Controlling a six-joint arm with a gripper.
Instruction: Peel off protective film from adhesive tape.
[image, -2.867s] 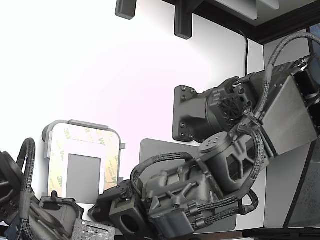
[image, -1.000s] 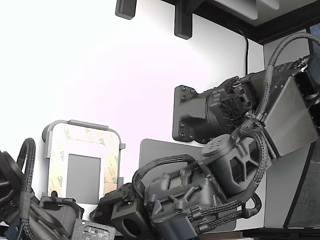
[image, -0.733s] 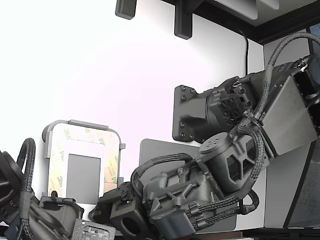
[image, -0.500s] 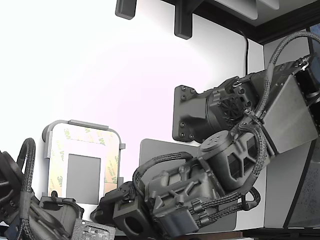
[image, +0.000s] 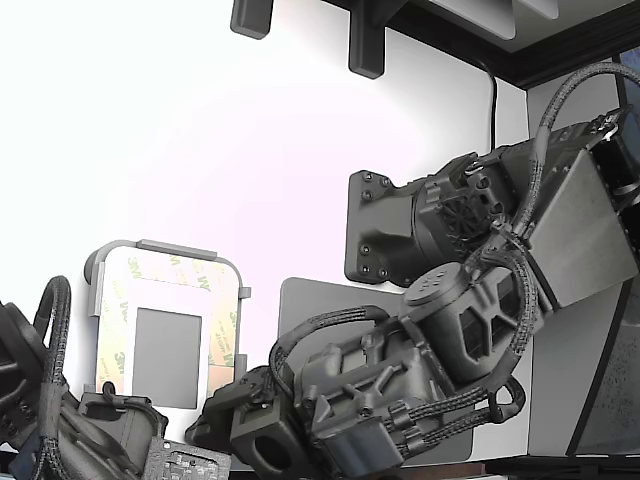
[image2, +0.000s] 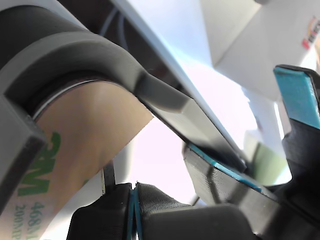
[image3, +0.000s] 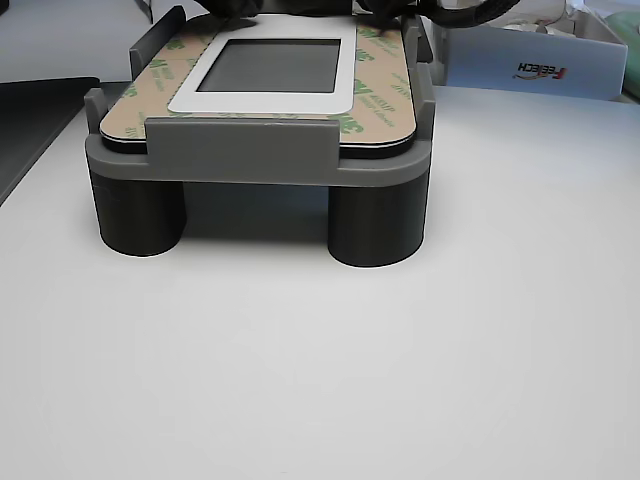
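Protective film (image2: 75, 150): the cream-tan liner with green "3M" print lies on the adhesive tape (image3: 385, 85) border in the grey holder frame (image3: 260, 150), near the table corner at the exterior view's lower left.
Change: over the last seconds the arm has dipped slightly lower and shifted a little toward the exterior view's right, at the holder's near corner.
Meaning: probably still working to catch a liner corner; no strip looks lifted away yet.
Gripper (image2: 134, 197): two dark pads pressed together with only a thin blue seam between them; whether film is caught there I cannot tell.
Hidden: the arm covers the pinch point in the exterior view.
Hard to read: the wrist view is very close and backlit.
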